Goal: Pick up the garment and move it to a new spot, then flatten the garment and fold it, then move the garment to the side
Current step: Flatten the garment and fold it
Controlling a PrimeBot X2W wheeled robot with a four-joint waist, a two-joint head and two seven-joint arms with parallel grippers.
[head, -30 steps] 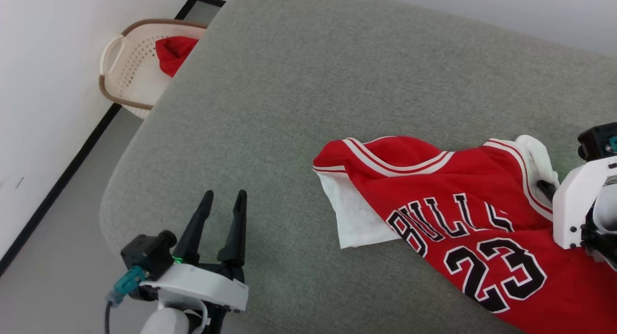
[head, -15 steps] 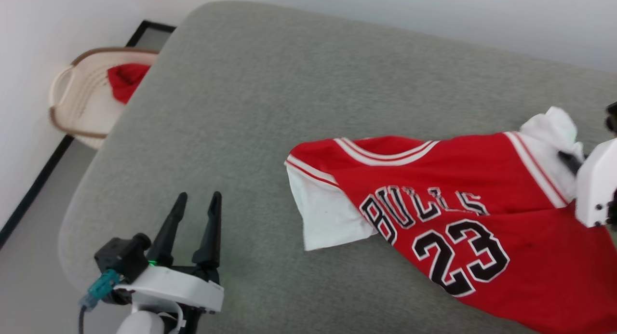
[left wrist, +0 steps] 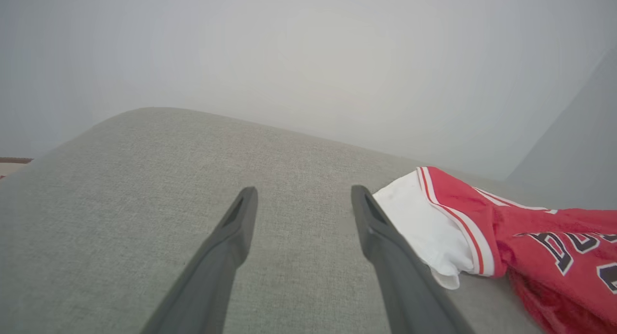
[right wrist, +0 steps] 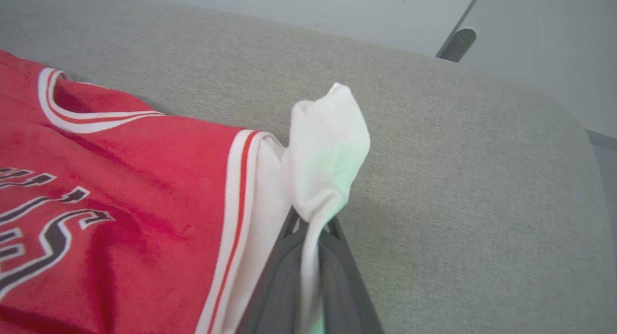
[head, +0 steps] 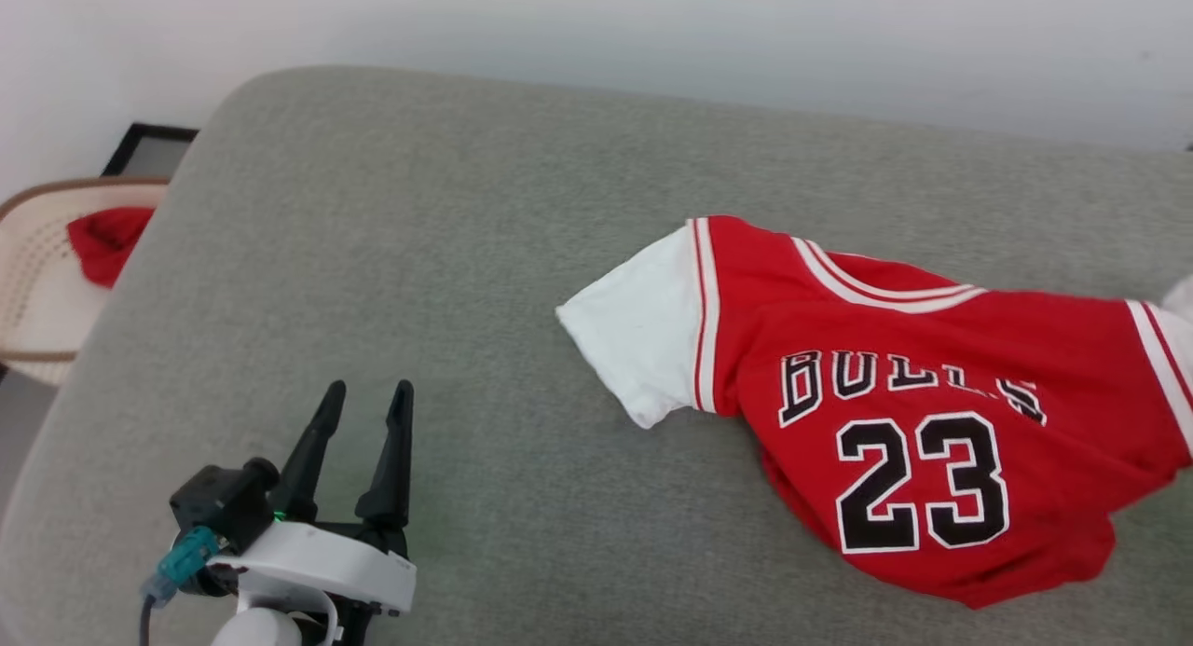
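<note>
The garment (head: 923,413), a red jersey with white sleeves and a black 23, lies rumpled on the grey cushion (head: 447,254) at the right. Its near white sleeve (left wrist: 424,228) also shows in the left wrist view. My right gripper (right wrist: 311,228) is shut on the garment's other white sleeve (right wrist: 328,151), which bunches up above the fingertips. My left gripper (head: 363,399) stands open over bare cushion at the lower left, well to the left of the garment, with nothing between its fingers.
A cream basket (head: 47,254) with a red cloth (head: 102,240) in it stands off the cushion's left edge. A pale wall runs behind the cushion. Bare cushion lies between my left gripper and the garment.
The head camera has turned right, so the basket slid toward the left edge and my right gripper left the head view. The garment has been pulled along and its left sleeve now lies spread out.
</note>
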